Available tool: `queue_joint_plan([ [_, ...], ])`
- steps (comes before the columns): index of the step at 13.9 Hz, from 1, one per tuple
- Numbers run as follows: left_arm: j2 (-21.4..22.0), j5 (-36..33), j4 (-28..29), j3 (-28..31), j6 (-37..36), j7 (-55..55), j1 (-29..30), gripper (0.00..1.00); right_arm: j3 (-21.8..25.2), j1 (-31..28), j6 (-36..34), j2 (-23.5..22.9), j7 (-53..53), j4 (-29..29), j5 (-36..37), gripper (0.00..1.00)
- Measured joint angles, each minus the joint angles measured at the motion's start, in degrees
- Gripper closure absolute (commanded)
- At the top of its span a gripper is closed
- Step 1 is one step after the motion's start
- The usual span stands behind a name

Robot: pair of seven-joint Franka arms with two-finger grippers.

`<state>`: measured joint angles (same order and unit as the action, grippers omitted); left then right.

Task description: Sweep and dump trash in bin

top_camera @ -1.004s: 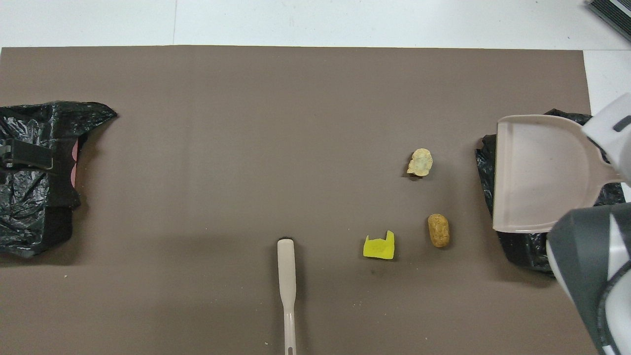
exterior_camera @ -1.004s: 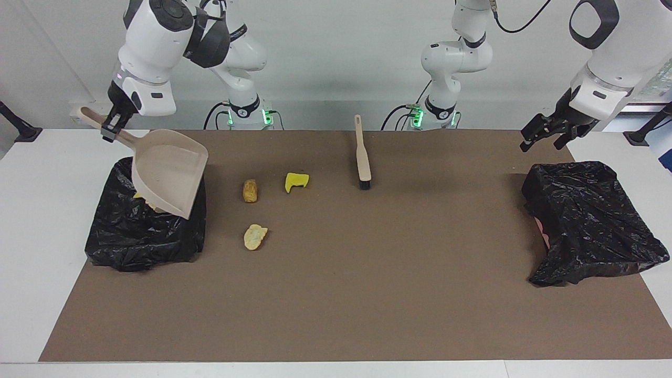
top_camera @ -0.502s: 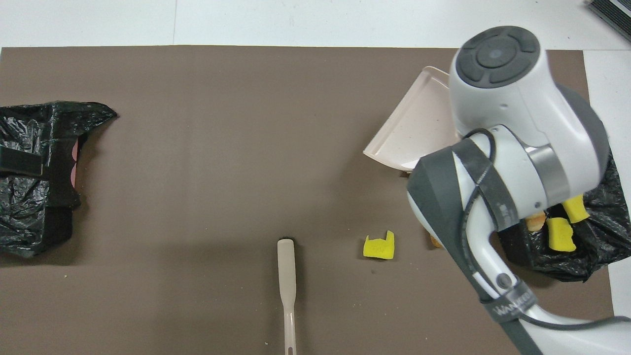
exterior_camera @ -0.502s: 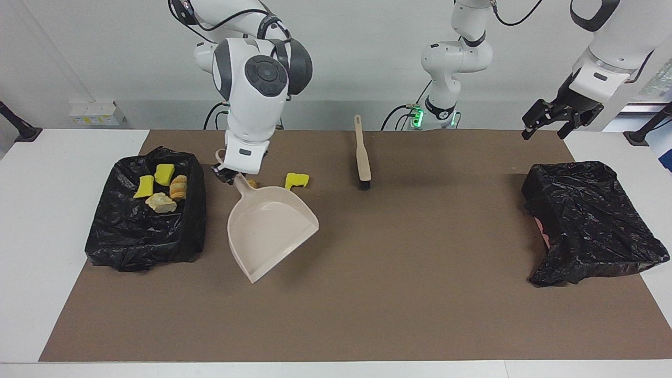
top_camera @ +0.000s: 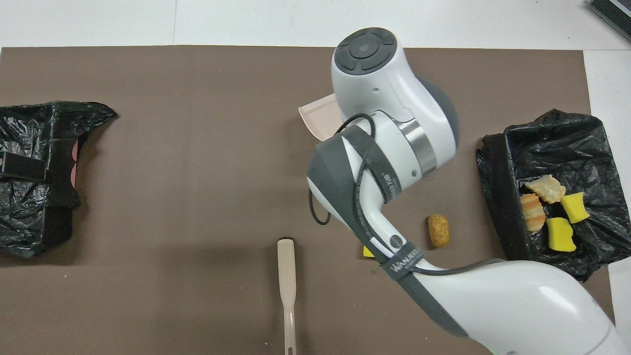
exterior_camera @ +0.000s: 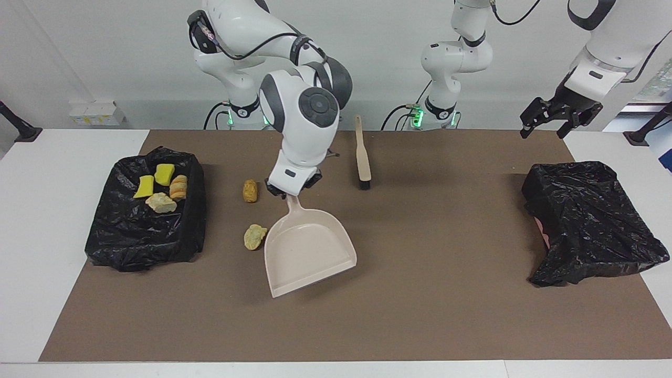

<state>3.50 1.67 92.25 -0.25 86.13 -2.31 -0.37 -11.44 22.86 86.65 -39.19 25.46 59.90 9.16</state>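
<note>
Facing view: right end effector (exterior_camera: 292, 191) clenched on the beige dustpan (exterior_camera: 307, 252) handle, its pan over the mat. Left end effector (exterior_camera: 548, 122) released, waiting above the tabletop's corner. Four trash pieces (exterior_camera: 160, 187) lie in the black bin (exterior_camera: 144, 239); two crusty lumps (exterior_camera: 251, 190) rest beside the dustpan, brush (exterior_camera: 362, 156) nearby.

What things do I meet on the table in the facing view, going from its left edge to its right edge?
Black bin with trash → brown lump → dustpan → brush → second black bag.
</note>
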Motion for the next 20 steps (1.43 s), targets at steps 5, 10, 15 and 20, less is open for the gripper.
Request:
queue_joint_plan([
  [5, 0.02, -0.09, 0.01, -0.31, -0.23, -0.04, -0.03, 0.00, -0.04, 4.92, 10.26, -5.02, 12.76, -1.47, -4.38, 1.00],
  [10, 0.42, -0.10, 0.68, -0.39, -0.40, -0.05, -0.03, 0.00, 0.00, 8.64, 14.50, -6.65, 16.93, -1.38, -4.47, 1.00],
  [15, 0.81, -0.10, 1.28, -0.61, -0.41, -0.08, -0.04, 0.00, 0.13, 8.73, 14.63, -7.13, 17.04, -1.30, -4.61, 0.64],
  [20, 0.87, -0.11, 1.47, -1.36, -0.41, -0.08, -0.05, 0.00, 0.36, 8.27, 14.41, -7.10, 17.04, -1.26, -4.60, 0.22],
])
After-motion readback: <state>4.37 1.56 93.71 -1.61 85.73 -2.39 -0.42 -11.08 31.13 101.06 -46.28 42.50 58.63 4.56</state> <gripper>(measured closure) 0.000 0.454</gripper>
